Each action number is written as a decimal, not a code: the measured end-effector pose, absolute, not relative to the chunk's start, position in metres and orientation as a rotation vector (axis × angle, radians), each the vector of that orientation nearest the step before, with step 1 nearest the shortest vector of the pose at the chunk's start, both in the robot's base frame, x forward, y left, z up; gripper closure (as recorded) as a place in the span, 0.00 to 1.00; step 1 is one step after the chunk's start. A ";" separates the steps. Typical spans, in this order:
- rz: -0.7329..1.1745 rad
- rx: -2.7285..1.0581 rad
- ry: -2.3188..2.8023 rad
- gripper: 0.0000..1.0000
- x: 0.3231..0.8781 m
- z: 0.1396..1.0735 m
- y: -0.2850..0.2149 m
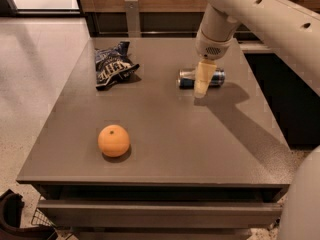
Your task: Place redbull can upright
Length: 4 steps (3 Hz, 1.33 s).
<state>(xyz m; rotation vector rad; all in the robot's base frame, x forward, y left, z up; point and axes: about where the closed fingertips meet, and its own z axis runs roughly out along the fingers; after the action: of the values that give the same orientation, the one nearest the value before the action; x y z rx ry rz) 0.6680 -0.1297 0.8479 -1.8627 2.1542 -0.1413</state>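
The redbull can (187, 78) lies on its side on the grey table (165, 134), at the back right, its long axis running left to right. It is blue and silver with silver ends. My gripper (202, 82) hangs down from the cream arm (260, 14) directly over the middle of the can. Its yellowish tip covers the can's middle and reaches the table just in front of it. The can's two ends show on either side of the gripper.
A dark blue snack bag (113, 67) with white lettering lies at the back left. An orange (114, 140) sits at the front left. The table's right edge and a dark cabinet (285, 84) are to the right of the can.
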 end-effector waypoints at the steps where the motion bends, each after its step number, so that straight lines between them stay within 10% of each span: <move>1: -0.124 -1.880 2.140 0.15 0.669 0.836 -0.121; 4: -0.106 -1.902 2.136 0.92 0.667 0.823 -0.114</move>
<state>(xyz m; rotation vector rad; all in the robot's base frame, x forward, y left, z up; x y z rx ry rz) 0.6667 -0.1138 0.8230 -1.9017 2.1360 -0.1059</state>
